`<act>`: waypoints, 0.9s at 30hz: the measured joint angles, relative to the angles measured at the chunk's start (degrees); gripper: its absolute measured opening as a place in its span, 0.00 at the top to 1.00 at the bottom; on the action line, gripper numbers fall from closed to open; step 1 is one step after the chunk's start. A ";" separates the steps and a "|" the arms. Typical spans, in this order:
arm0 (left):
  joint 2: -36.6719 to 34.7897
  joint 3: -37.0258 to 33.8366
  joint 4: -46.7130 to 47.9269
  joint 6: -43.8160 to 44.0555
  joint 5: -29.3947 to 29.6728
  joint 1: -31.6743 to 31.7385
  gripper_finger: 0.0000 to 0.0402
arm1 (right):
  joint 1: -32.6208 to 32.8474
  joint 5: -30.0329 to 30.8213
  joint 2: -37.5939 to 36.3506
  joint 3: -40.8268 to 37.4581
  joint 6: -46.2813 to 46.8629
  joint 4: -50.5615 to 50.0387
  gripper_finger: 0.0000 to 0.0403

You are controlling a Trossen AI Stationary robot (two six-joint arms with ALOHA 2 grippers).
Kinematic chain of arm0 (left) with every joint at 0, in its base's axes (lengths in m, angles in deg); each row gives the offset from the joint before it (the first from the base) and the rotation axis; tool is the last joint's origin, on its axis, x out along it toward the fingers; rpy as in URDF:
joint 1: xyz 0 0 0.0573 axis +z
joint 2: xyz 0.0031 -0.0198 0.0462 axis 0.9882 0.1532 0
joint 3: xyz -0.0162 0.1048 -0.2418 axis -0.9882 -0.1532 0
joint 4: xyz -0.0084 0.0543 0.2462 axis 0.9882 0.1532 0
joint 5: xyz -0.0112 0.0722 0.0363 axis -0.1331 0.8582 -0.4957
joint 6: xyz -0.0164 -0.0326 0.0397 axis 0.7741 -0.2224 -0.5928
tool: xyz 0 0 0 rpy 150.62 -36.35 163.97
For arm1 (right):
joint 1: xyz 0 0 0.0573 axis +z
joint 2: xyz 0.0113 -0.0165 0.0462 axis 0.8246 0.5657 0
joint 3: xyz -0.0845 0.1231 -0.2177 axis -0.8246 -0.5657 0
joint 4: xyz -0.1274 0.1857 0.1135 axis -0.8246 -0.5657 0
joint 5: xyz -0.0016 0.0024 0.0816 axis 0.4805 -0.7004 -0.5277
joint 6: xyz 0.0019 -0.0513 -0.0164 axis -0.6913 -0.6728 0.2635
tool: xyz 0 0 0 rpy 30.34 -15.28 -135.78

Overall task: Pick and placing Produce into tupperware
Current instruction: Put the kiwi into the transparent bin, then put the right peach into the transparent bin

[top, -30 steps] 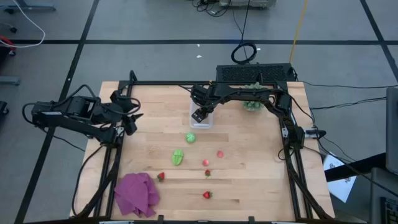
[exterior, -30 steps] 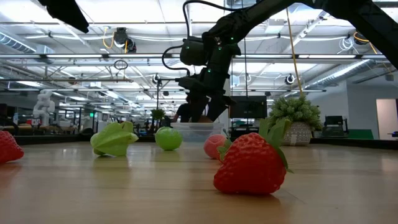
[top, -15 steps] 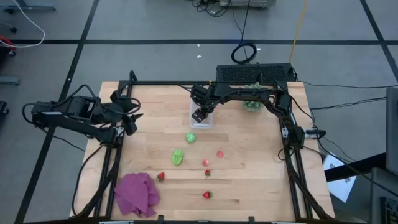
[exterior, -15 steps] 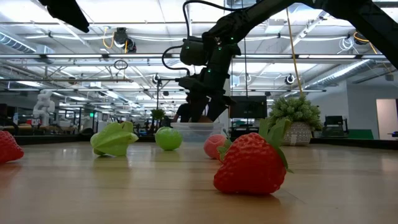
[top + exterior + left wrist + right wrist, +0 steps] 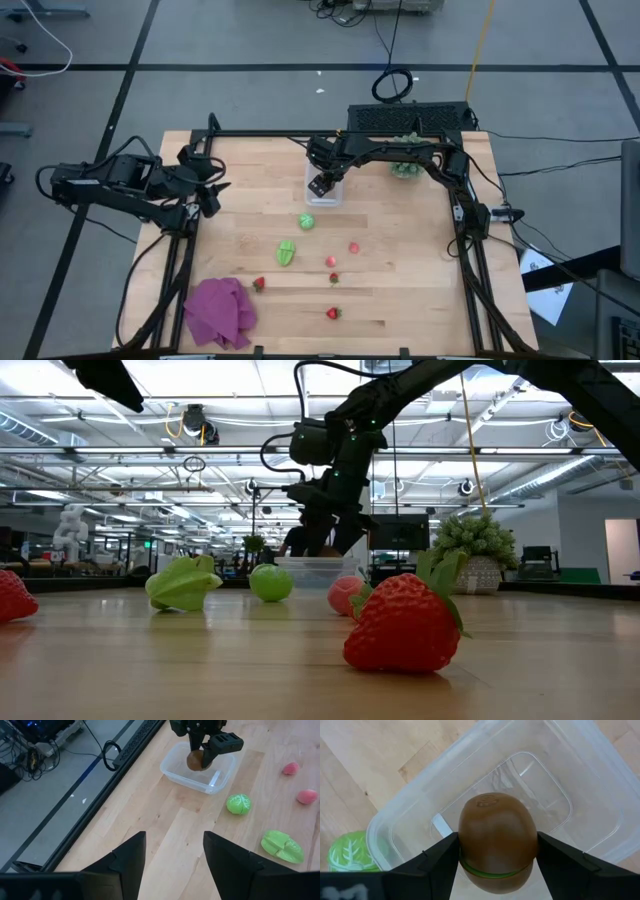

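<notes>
Two arms are in view over the wooden table (image 5: 400,290). The right gripper (image 5: 320,184) hangs above the clear tub (image 5: 324,190), which sits toward the far middle of the table, and its fingers (image 5: 435,857) clamp a brown kiwi (image 5: 497,840) between them. The kiwi is over the open tub, not resting on its floor as far as the right wrist view shows; the left wrist view shows the same grip, with the kiwi (image 5: 196,761) held at the tub's (image 5: 172,772) rim level.

The left gripper (image 5: 205,195) waits at the left edge of the table, well apart from the produce, with its fingers (image 5: 125,857) parted and nothing between them.

Outside the tub, a round green piece (image 5: 307,221) lies just near of it. A ridged green piece (image 5: 286,252) lies nearer still and slightly left. Right of that, two pinkish-red berries (image 5: 353,247) lie close together, and three strawberries (image 5: 333,313) are spread along the near part of the table. A purple cloth (image 5: 220,312) is bunched at the near left corner. A spiky green plant (image 5: 405,168) stands at the far right, beside the right arm.
</notes>
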 joint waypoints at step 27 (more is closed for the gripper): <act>0.00 0.00 0.00 0.00 -0.04 -0.02 0.49 | 0.39 0.17 0.00 -0.01 0.05 1.70 0.17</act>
